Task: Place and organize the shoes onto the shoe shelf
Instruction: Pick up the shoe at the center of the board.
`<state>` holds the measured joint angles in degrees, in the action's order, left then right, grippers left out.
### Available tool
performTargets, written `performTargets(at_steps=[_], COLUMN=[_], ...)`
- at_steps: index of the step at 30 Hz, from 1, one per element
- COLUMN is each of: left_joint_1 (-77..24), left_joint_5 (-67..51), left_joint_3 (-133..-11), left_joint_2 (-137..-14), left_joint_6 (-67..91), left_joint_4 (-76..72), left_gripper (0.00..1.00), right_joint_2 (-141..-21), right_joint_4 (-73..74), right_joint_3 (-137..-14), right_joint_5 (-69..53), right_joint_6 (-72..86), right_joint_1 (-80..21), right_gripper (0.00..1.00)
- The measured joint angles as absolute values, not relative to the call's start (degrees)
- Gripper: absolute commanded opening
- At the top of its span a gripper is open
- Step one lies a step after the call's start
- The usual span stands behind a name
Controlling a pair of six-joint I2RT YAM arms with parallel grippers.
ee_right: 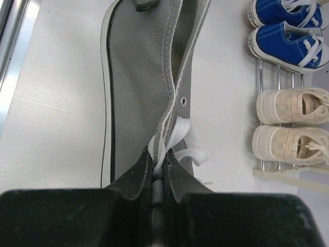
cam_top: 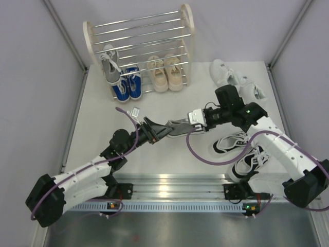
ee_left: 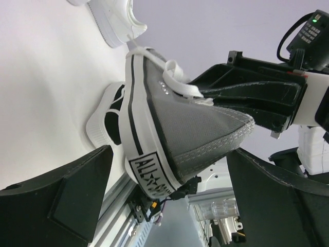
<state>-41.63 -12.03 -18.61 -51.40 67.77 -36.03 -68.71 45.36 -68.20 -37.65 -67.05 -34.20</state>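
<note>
Mid-air over the middle of the bench, the grey sneaker hangs between the two arms, and this looks like a handover. The right gripper has its jaws pressed together on the canvas edge by the eyelets, with a loop of white lace caught in the pinch. The left gripper sits at the heel with its jaws spread wide. One finger stands on either side of the All Star patch, and there looks to be a gap on both sides. So the right arm alone carries the shoe.

At the far edge stands the shoe shelf. The matching grey sneaker is already up on its left side, above the blue pair, and the beige pair sits to the right of those. The white pair waits on the bench near the far right corner. The black-and-white pair lies towards the near right, by the right arm.

What's needed next, I'd say, is for the left jaws to close squarely on the heel before the right pinch lets go. After that comes a carry to the far left and a toe-in placement beside the mate. The lace could snag as the right gripper releases.
</note>
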Motion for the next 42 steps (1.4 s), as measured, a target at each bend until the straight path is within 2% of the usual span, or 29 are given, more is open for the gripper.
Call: performTargets(at_steps=[8, 12, 13, 15, 16, 19, 20, 22, 23, 24, 25, 26, 30, 39, 40, 42], left_joint_1=[-41.67, -41.67, -41.67, -41.67, -41.67, -41.67, -41.67, -41.67, -41.67, -41.67, -41.67, -41.67, -41.67, -41.71, -41.71, -41.6], left_joint_5=[-11.42, -10.74, -10.59, -10.59, -10.59, -10.59, -10.61, -10.59, -10.61, -10.61, -10.63, -10.61, -10.66, -10.39, -10.0, -9.32], left_joint_3=[-18.52, -17.32, -16.99, -16.62, -16.58, -16.49, -16.45, -16.38, -16.38, -16.38, -16.38, -16.36, -16.38, -15.57, -15.0, -14.02], left_joint_2=[-52.42, -52.42, -52.49, -53.3, -53.87, -55.86, -56.23, -56.55, -56.64, -56.77, -56.86, -56.9, -56.73, -49.82, -48.77, -47.59], left_joint_6=[68.07, 69.17, 69.47, 70.28, 70.46, 71.2, 71.5, 71.68, 71.75, 71.75, 71.72, 71.68, 70.81, 64.71, 64.25, 63.55], left_joint_4=[-39.38, -40.69, -40.86, -41.63, -41.93, -42.11, -42.28, -42.52, -42.52, -42.63, -42.74, -42.87, -42.3, -34.04, -33.01, -31.22], left_gripper=[0.97, 0.87, 0.8, 0.75, 0.67, 0.59, 0.49, 0.41, 0.24, 0.17, 0.03, 0.0, 0.0, 0.0, 0.0, 0.0], right_joint_2=[-68.73, -68.73, -68.73, -68.73, -68.73, -68.73, -68.75, -68.75, -68.75, -68.75, -68.75, -68.75, -68.75, -68.79, -68.79, -68.79], right_joint_4=[44.64, 44.49, 44.51, 44.51, 44.56, 44.62, 44.62, 44.69, 44.75, 44.75, 44.75, 44.75, 44.49, 41.54, 41.15, 40.12], right_joint_3=[-67.44, -67.44, -67.44, -67.44, -67.44, -67.42, -67.37, -67.11, -67.02, -67.0, -67.0, -67.0, -66.72, -64.88, -64.88, -64.88], right_joint_5=[-37.43, -37.17, -36.97, -36.47, -36.27, -35.97, -35.9, -35.83, -35.83, -35.81, -35.79, -35.77, -35.57, -35.88, -35.83, -35.77], right_joint_6=[-66.78, -66.78, -66.78, -66.76, -66.76, -66.76, -66.74, -66.74, -66.7, -66.67, -66.61, -66.59, -66.17, -63.24, -62.96, -62.67], right_joint_1=[-35.35, -35.53, -35.53, -35.53, -35.53, -35.53, -35.53, -35.55, -35.57, -35.57, -35.57, -35.57, -35.59, -36.38, -36.38, -36.38], right_gripper=[0.0, 0.0, 0.0, 0.0, 0.0, 0.0, 0.0, 0.0, 0.0, 0.0, 0.0, 0.0, 0.02, 0.25, 0.33, 0.38])
